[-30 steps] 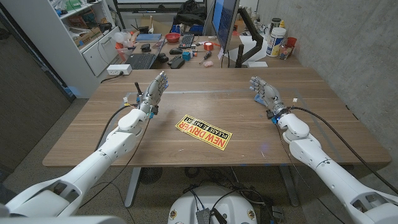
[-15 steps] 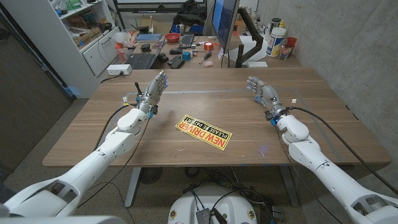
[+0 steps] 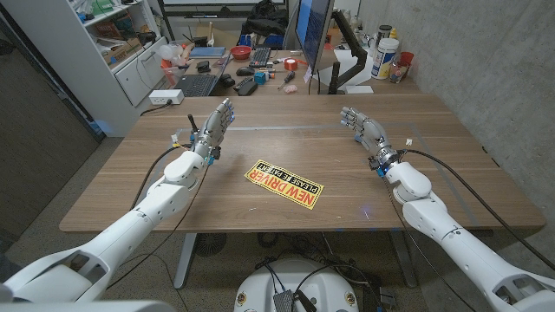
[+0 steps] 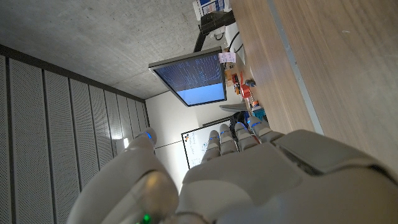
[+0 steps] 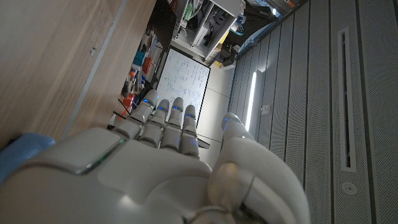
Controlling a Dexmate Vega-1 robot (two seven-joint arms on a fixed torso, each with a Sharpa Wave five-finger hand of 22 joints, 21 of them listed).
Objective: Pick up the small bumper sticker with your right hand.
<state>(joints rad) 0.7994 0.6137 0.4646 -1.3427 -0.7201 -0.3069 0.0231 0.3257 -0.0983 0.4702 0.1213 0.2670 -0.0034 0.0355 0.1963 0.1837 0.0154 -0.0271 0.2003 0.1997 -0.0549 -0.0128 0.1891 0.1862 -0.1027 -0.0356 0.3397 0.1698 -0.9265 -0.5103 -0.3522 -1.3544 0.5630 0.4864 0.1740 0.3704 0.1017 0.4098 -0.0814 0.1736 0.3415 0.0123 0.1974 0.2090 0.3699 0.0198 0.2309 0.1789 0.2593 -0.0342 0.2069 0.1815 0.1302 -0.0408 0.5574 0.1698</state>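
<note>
At about nine o'clock on the wooden table [image 3: 451,165] we have our left hand [image 3: 215,126], standing on its edge with the fingers straight and close together, gripping nothing. In the left wrist view this hand [image 4: 249,174] reaches along the wood toward a monitor [image 4: 189,76] in the room behind, and nothing lies in its grasp. It takes no part in the job, and we judge it can wait where it is.

At the middle of the table lies the small bumper sticker [image 3: 283,184], a yellow strip with red lettering, flat on the wood and slanting from ten o'clock down to four o'clock. Neither hand touches it, so we judge the pick not yet begun: nothing is lifted, and the whole of the reach, the grasp and the raise is left to do.

At about two o'clock from the sticker is our right hand [image 3: 364,128], well apart from it, fingers loosely spread and a little curled, holding nothing. The right wrist view shows its fingers [image 5: 165,121] extended side by side, looking away along the table's edge and not toward the sticker. We reckon this hand must first swing in toward eight o'clock and come down over the near end of the strip. A thing this thin, lying flush on wood, will likely need an edge teased up before we can pinch it.
</note>
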